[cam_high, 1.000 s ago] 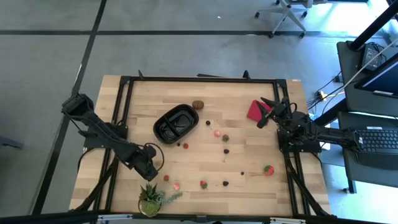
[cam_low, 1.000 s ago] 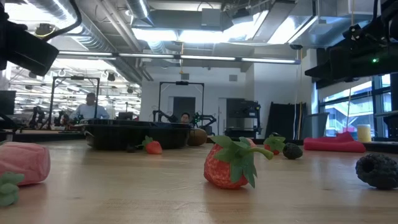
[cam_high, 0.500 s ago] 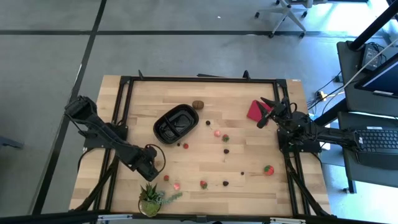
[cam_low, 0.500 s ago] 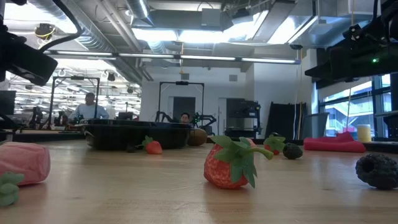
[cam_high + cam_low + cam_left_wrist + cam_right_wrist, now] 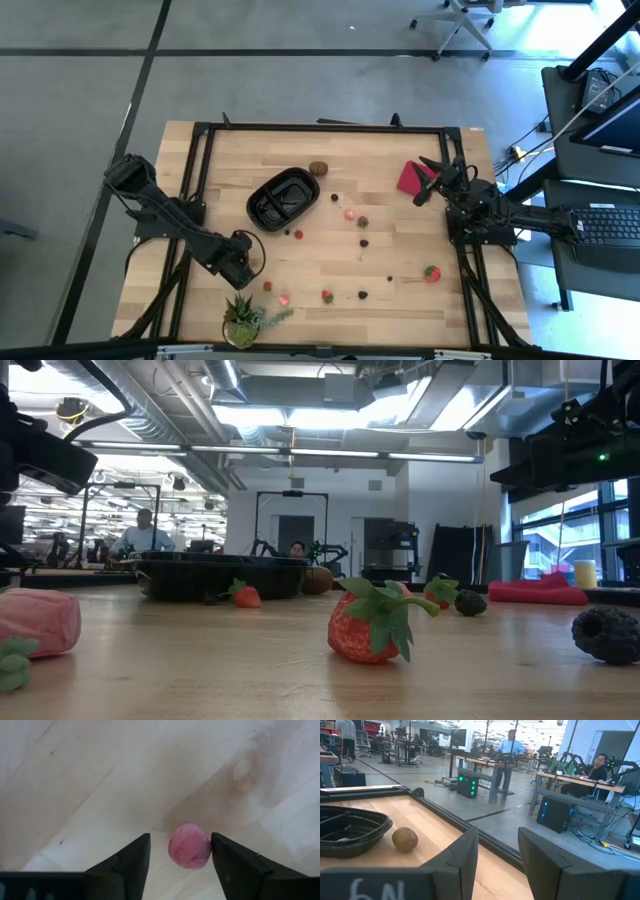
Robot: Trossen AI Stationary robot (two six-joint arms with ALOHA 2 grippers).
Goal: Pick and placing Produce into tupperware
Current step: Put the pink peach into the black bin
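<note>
My left gripper (image 5: 241,263) points down over the table's near left part, open, with a pink round piece of produce (image 5: 189,846) on the wood between its fingers. More produce lies scattered: a brown round piece (image 5: 319,168), red pieces (image 5: 350,213) (image 5: 431,271) (image 5: 327,296) and dark berries (image 5: 364,242). The black tupperware (image 5: 283,196) stands on the table left of centre. My right gripper (image 5: 497,840) waits open and level at the far right, above the red square (image 5: 409,180). My left gripper comes from above with its fingers on either side of the pink piece, which rests on the table. One finger (image 5: 222,857) stands right at the piece's side (image 5: 207,851); whether it touches, I cannot tell. The other finger (image 5: 135,857) is apart from it.
A green spiky potted plant (image 5: 242,318) stands at the near edge just beside my left gripper. A black frame (image 5: 320,128) runs along the table's edges. In the low view a strawberry (image 5: 372,622) and a pink piece (image 5: 38,622) lie close to the camera.
My left arm has sunk a little over the near left part of the table. The produce and the tupperware lie where they were.
</note>
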